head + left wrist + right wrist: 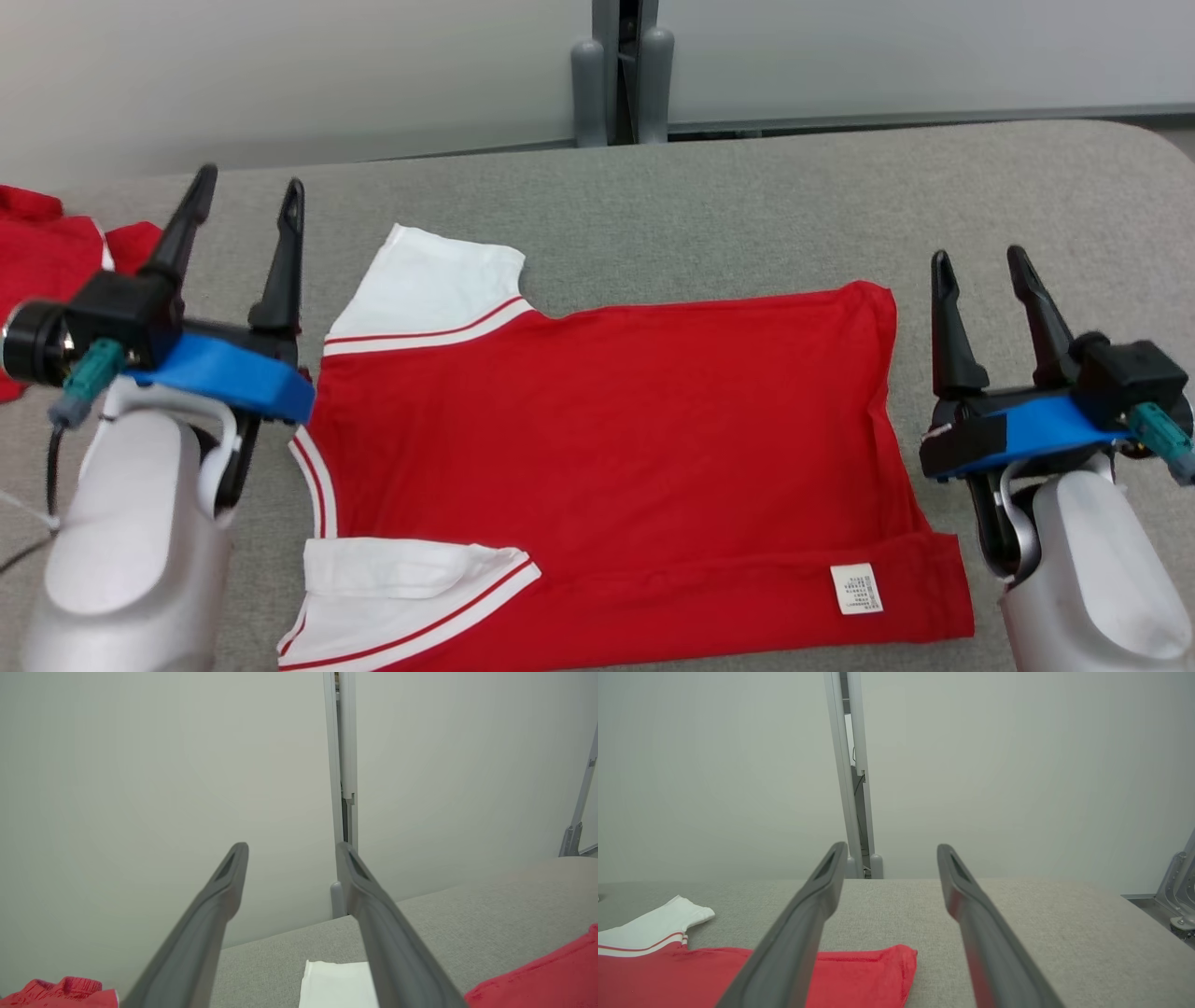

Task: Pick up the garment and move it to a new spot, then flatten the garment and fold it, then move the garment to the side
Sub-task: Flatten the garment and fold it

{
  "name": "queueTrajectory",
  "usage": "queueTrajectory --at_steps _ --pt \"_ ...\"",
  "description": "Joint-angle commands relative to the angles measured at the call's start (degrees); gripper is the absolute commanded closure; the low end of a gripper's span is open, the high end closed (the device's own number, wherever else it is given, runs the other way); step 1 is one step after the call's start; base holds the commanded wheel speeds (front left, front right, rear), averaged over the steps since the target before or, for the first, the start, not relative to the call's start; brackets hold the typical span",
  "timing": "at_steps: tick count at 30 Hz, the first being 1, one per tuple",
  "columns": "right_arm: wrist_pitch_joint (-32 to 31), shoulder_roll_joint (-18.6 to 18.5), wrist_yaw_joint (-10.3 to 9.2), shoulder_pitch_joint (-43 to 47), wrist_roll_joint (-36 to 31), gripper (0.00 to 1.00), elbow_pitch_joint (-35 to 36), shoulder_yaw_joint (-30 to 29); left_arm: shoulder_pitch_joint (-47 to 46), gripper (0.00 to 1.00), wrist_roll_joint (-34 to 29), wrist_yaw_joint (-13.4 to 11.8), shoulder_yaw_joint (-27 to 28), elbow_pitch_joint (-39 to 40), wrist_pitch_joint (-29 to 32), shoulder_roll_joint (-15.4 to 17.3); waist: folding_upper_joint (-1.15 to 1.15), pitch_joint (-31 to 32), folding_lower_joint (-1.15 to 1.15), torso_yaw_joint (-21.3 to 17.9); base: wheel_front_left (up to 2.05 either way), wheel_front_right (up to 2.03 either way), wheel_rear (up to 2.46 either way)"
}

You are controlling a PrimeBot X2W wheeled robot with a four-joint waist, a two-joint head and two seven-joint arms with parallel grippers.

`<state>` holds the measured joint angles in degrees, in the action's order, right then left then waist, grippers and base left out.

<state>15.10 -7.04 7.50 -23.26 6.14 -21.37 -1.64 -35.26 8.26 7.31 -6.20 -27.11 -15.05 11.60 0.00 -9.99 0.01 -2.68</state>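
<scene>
Surface: A grey fabric-covered table (747, 205) is set before pale wall panels (280, 75), which are joined at a grey post (624, 84).
Garment: A red T-shirt (616, 429) with white sleeves is spread flat across the middle of the table, neck end to the left and hem (887, 373) to the right.
Sleeves: The far sleeve (434, 280) is laid out toward the far left; the near sleeve (401, 583) is seen at the near left.
Near edge: A strip along the near side appears to be turned over onto the body, since a white care label (856, 588) is exposed there; a first fold is judged to be made.
Left gripper (251, 179): It is held above the table just left of the shoulder line, fingers spread wide, with nothing gripped.
Right gripper (977, 255): It is held just right of the hem, apart from the cloth, spread wide and empty.
Reason for stance: The two are judged to be stationed at opposite ends so that both ends can be taken together for the next fold.
Other cloth: A second red garment (47, 252) is bunched at the far left, well apart, presumably set aside.
</scene>
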Motion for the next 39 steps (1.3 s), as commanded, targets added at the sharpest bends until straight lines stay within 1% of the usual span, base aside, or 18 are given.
queueTrajectory --at_steps 1,5,11,12,19,28,38,39 --pt "0.0 -0.3 -0.02 -0.9 0.3 0.0 -0.3 0.2 -1.2 0.0 0.5 0.2 -0.3 -0.6 -0.2 0.7 0.0 -2.0 -0.01 -1.5 0.0 0.0 0.0" --pt "0.0 -0.3 -0.02 -5.1 0.6 0.0 -1.9 1.1 -9.6 0.0 3.3 0.2 -5.2 -6.8 0.7 4.3 0.0 -5.4 -0.01 -3.6 0.0 0.0 0.0" --pt "0.0 0.1 -0.02 -8.1 1.1 0.0 -4.0 1.8 -18.7 0.0 7.5 0.2 -12.5 -15.4 3.4 7.6 0.0 -9.2 -0.01 -5.9 0.0 0.0 0.0" --pt "0.0 0.4 -0.02 -9.1 1.3 0.0 -4.0 2.4 -20.6 0.0 8.2 0.2 -13.4 -16.3 4.0 8.8 0.0 -10.6 -0.01 -6.8 0.0 0.0 0.0" --pt "0.0 0.8 -0.02 -12.5 2.0 0.0 -5.4 3.7 -27.5 0.0 12.5 0.2 -20.8 -24.2 8.4 11.5 0.0 -15.1 -0.01 -9.1 0.0 0.0 0.0" --pt "0.1 0.7 -0.02 -15.1 2.3 0.0 -5.9 4.7 -31.1 0.0 17.8 0.1 -28.4 -31.2 14.1 12.6 0.0 -18.1 -0.01 -9.9 0.0 0.0 0.0" --pt "0.1 0.2 -0.02 -16.6 2.9 0.0 -7.2 5.8 -31.5 0.0 25.2 0.1 -34.4 -33.6 21.6 12.9 0.0 -19.1 -0.01 -10.1 0.0 0.0 0.0" --pt "0.0 0.1 -0.02 -16.8 3.0 0.0 -7.4 6.0 -31.6 0.17 25.8 0.1 -34.8 -33.6 21.8 13.1 0.0 -19.1 -0.01 -10.1 0.0 0.0 0.0"
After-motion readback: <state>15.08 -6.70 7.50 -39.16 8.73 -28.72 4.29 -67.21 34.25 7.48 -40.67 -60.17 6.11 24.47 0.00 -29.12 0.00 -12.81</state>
